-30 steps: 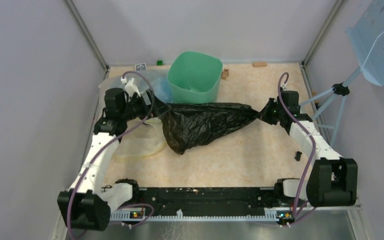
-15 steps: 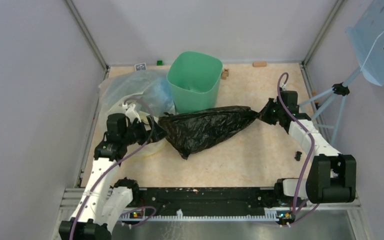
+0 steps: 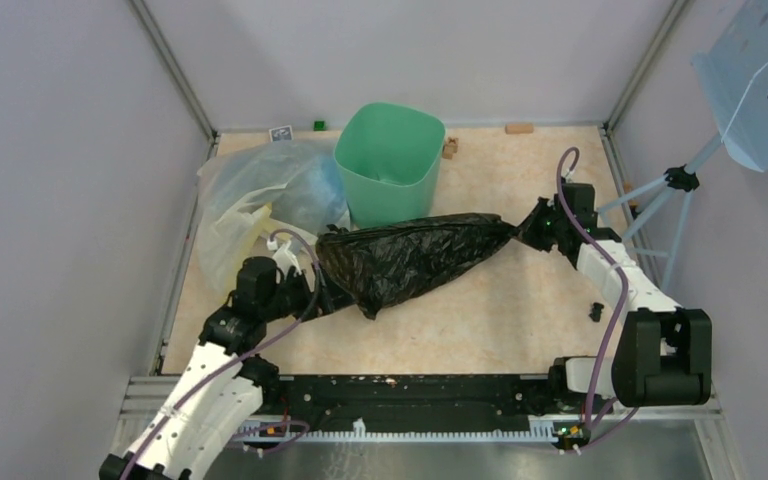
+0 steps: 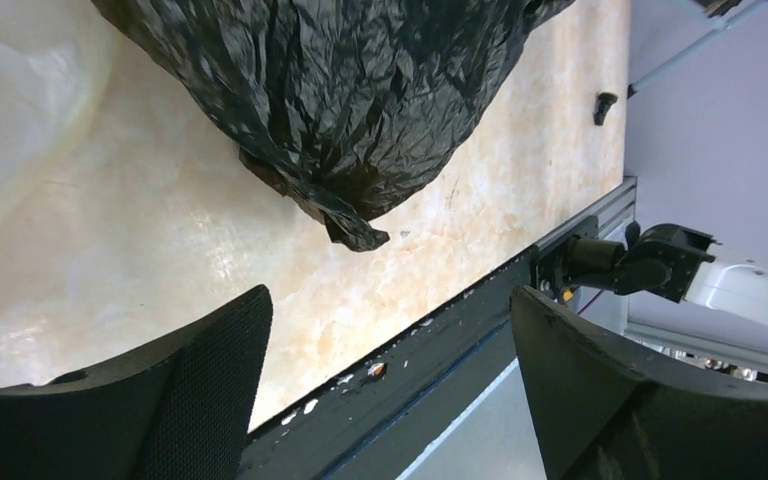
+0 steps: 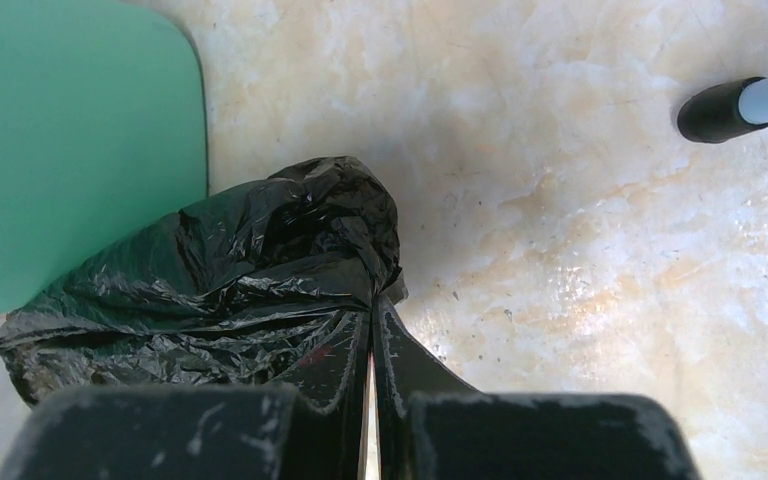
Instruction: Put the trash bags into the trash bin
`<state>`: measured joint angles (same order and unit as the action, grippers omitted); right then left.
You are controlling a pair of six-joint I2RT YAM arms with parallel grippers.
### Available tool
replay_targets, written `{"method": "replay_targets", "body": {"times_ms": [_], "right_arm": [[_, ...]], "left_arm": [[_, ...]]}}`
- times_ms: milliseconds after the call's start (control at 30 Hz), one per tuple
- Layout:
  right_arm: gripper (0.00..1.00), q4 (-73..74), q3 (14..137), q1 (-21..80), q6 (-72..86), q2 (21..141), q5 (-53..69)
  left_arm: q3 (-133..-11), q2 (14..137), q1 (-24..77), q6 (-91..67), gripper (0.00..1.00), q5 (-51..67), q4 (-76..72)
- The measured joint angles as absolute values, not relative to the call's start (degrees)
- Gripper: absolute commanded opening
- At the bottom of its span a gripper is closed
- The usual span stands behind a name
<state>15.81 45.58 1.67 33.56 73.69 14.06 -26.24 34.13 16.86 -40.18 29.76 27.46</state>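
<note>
The trash bag point(image 3: 410, 262) is outside the trash bin point(image 3: 392, 195), stretched just in front of it. My right gripper point(image 5: 372, 300) is clamped on one bunched end; my left gripper point(image 4: 388, 300) is spread wide, holding nothing. Lifting it in remains, I judge

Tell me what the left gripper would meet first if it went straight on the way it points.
Probably the black bag: its sagging lower end is just ahead of the open left gripper. Depth is unclear, so it could touch the table below first.
</note>
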Motion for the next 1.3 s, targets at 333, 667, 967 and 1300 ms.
{"method": "replay_targets", "body": {"times_ms": [333,667,967,1300], "right_arm": [[0.0,15.42,44.25,1.67,35.2,73.67,13.98],[0.0,15.4,44.23,1.67,36.07,73.65,14.24],[0.0,16.01,44.25,1.67,36.05,73.65,13.37],[0.0,23.9,50.39,1.67,36.1,73.89,2.98]], "left_arm": [[-18.26,39.72,41.69,-55.86,0.85,9.15,14.72],[-16.73,51.29,46.63,-58.17,0.46,-4.73,-0.51],[-20.97,52.16,46.68,-53.82,0.0,-14.7,3.55],[-38.7,46.24,43.35,-44.31,0.0,-17.34,20.23]]}}
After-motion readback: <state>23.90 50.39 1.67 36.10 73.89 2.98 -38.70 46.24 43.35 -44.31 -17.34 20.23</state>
